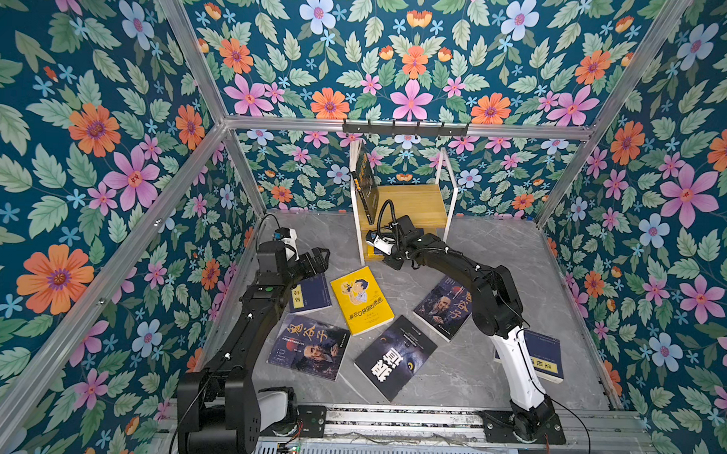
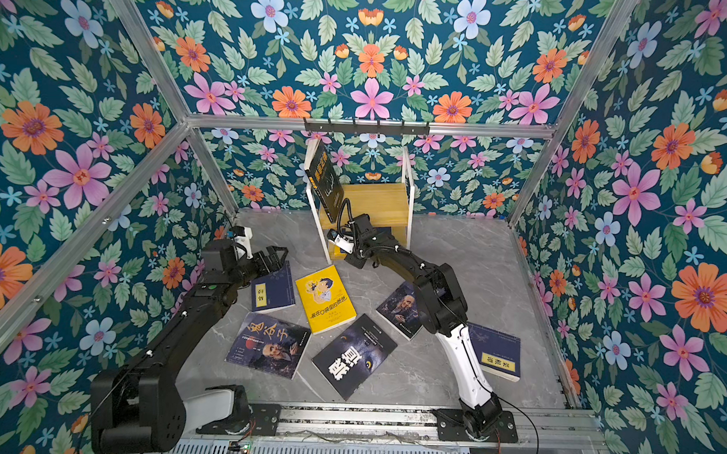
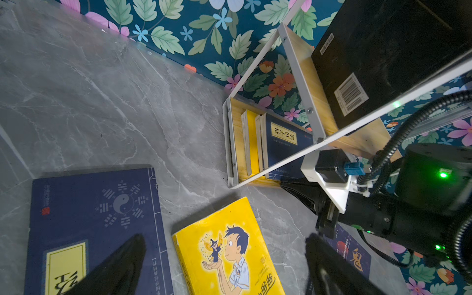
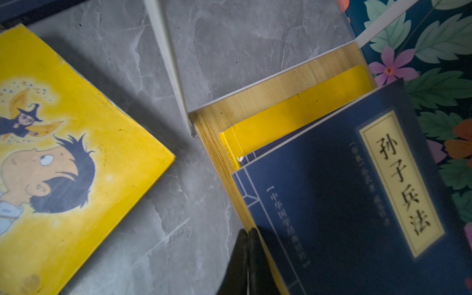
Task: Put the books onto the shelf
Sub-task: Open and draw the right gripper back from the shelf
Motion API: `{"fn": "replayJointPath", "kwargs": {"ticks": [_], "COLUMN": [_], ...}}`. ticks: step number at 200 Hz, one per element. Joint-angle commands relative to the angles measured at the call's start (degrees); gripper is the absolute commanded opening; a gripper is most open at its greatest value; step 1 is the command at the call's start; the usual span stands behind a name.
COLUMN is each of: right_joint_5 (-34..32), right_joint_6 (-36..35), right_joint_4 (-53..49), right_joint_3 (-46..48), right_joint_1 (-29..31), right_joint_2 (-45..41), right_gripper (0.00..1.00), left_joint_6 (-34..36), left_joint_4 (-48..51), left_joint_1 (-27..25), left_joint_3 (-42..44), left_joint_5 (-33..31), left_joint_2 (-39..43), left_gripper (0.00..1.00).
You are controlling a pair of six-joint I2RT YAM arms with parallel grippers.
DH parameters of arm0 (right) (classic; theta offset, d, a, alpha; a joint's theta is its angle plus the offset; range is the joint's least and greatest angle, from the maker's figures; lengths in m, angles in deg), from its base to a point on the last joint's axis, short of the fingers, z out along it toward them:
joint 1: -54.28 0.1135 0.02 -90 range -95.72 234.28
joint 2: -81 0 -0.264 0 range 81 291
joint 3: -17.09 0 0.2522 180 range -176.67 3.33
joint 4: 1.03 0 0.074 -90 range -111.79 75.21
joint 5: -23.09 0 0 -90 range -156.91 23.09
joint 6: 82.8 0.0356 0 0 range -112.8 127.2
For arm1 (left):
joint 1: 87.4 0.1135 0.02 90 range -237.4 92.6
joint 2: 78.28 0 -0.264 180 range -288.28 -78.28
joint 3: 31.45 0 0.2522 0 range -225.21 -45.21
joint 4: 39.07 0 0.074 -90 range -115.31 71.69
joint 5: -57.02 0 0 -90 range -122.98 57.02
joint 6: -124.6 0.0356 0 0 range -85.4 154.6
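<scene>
Standing at the far edge of the grey marbled floor [image 1: 464, 377], the shelf [image 1: 416, 203] is a small two-tier rack of pale wooden boards in a thin white frame. A leaning black book [image 1: 365, 182] stands on its upper board against the side frame. On the lower board a shelved navy book [image 4: 344, 191] with a cream title label leans on a shelved yellow book [image 4: 293, 115].

Six more books lie flat and scattered in front:
- a black floor book [image 1: 394, 356] with white characters
- two dark old-man covers, the left portrait book [image 1: 307, 346] and the right portrait book [image 1: 442, 307]
- a yellow cartoon book [image 1: 361, 300]
- a near navy book [image 1: 311, 295]
- a far navy book [image 1: 544, 361], partly under the right arm [image 1: 511, 358]

They look light but floppy, with slick covers. Lying flush on the smooth floor, they offer no gap for a finger. The stiffer spine edge is probably the best place to pinch.

The left gripper [image 3: 224, 236] hovers over the near navy and yellow cartoon books, jaws spread wide and empty. The right gripper [image 4: 247, 237] has its fingers pressed together on nothing, at the lower board's front edge just beside the shelved navy book. Whether it touches the book is unclear.
</scene>
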Motion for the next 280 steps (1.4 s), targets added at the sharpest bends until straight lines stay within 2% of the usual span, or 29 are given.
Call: {"fn": "replayJointPath", "kwargs": {"ticks": [1, 280], "right_joint_5": [0.4, 0.8], "right_joint_6": [0.1, 0.9], "right_joint_4": [1.3, 1.9], "right_joint_3": [-0.5, -2.4], "right_joint_1": [0.0, -0.2], "right_joint_2": [0.2, 2.0], "right_gripper": [0.00, 0.00], "left_joint_6": [0.2, 0.1], "left_joint_4": [-1.5, -1.9], "left_joint_1": [0.1, 0.2], "left_joint_3": [0.0, 0.4], "left_joint_5": [0.4, 0.4], "left_joint_2": [0.2, -0.4], "left_gripper": [1.00, 1.00]}}
